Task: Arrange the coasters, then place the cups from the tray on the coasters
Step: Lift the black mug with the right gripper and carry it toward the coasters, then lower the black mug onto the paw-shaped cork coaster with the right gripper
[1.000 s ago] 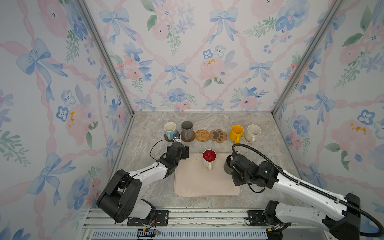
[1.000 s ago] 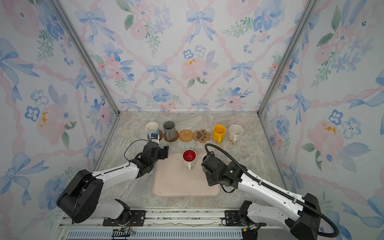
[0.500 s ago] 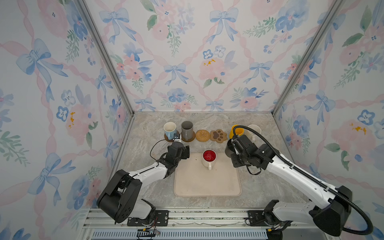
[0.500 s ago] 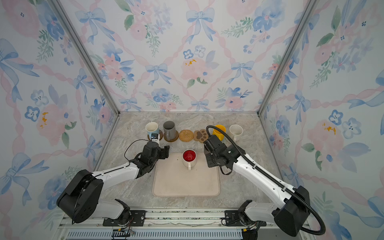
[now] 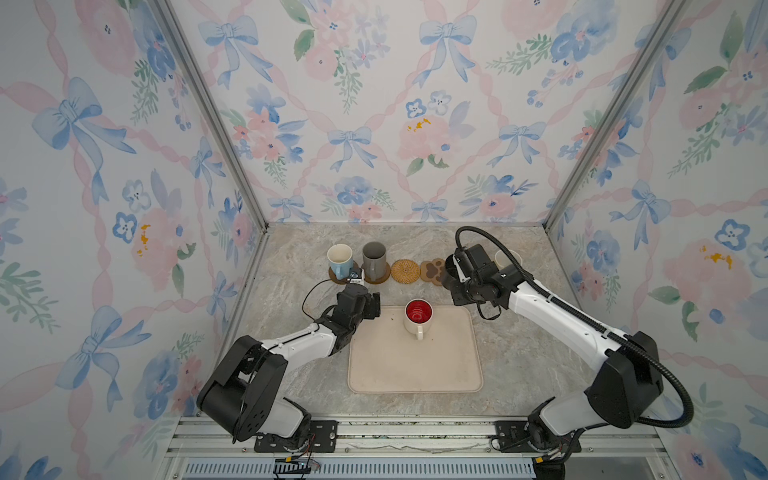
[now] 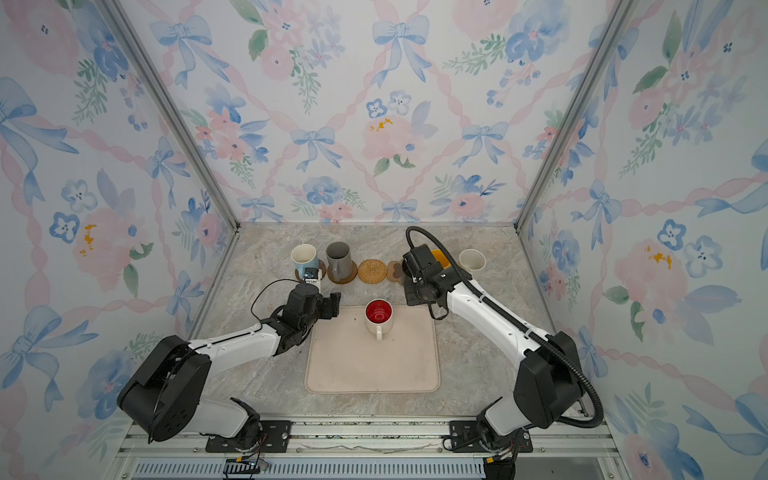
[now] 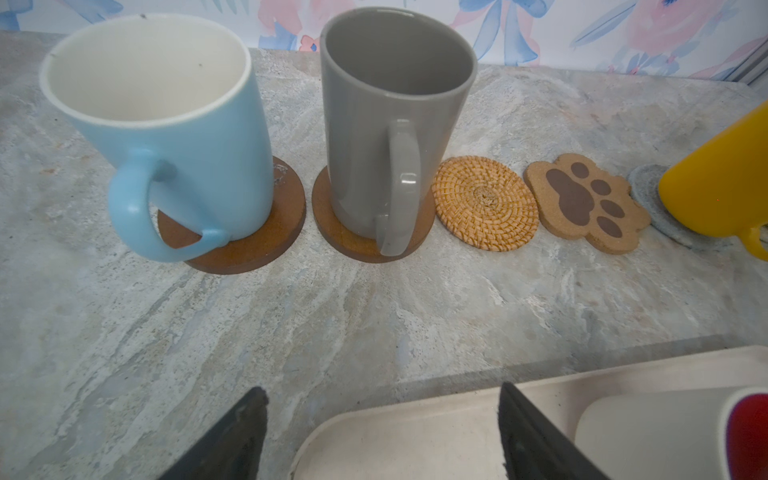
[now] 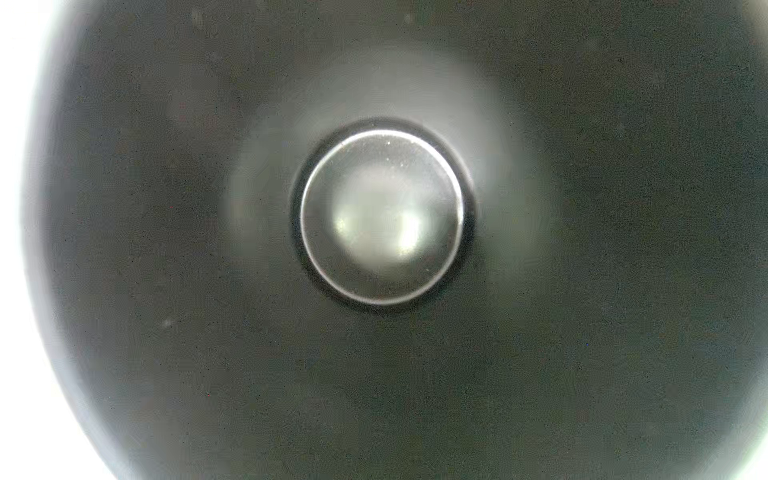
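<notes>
Right claw grips the glossy black mug; could bump the yellow mug at 3 o'clock of the brown paw-shaped coaster. Left claw wide, empty.

Light-blue mug, white inside; grey mug; brown discs. Golden-tan rattan round, woven in spiral rings. Cork-tan paw coaster with dark brown pads. Yellow mug; blue-grey round. White mug, red inside; beige tray. Grey-beige marbled desk. Glossy black mug. White walls, blue bows, pink flowers.

Marble tabletop, beige tray front-ctr, back row: 2 brown discs, rattan coaster, paw coaster
</notes>
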You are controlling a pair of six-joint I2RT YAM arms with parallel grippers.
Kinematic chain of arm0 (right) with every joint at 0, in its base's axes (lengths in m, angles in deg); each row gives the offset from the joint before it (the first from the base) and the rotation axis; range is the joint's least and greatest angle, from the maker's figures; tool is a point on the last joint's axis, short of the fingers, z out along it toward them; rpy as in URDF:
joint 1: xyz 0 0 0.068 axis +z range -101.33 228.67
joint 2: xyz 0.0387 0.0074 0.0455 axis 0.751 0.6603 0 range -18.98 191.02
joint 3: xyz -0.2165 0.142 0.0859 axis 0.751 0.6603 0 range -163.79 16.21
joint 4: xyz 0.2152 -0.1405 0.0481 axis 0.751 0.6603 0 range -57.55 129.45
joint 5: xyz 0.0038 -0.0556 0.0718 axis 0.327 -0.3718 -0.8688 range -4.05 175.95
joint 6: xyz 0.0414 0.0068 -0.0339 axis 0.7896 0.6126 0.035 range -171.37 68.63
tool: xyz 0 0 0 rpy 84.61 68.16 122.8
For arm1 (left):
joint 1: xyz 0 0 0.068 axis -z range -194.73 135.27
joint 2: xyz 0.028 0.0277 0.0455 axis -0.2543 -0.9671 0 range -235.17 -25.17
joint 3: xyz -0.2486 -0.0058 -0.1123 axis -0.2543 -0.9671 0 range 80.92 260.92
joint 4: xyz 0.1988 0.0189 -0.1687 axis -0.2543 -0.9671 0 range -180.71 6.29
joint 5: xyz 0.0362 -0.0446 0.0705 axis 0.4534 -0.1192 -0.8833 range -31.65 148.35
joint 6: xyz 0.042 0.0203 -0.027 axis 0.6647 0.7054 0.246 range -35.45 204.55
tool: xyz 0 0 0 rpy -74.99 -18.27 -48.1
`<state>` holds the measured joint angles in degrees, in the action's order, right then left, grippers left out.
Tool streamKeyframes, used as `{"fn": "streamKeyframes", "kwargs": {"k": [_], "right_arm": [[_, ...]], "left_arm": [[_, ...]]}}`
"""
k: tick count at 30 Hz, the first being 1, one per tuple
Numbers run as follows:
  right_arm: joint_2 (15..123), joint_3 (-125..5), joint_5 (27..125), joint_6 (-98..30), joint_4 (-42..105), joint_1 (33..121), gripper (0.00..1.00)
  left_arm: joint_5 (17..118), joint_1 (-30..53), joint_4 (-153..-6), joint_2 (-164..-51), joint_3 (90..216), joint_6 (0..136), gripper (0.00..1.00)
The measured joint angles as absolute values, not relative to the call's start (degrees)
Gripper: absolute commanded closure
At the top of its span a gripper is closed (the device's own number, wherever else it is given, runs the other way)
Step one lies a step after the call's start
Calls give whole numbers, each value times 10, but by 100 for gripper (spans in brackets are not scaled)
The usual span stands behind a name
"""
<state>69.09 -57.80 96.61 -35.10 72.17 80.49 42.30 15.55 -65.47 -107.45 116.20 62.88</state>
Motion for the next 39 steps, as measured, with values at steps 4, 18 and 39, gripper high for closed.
{"fn": "streamKeyframes", "kwargs": {"k": [4, 18, 39], "right_arm": [[739, -623, 960, -363, 709, 788, 100], [886, -719, 919, -375, 697, 756, 100], [968, -778, 906, -375, 696, 743, 100]], "left_arm": [[424, 156, -654, -1077, 1163, 629, 17], [424, 156, -654, -1077, 1163, 629, 17], [424, 152, -654, -1076, 1163, 629, 17]]}}
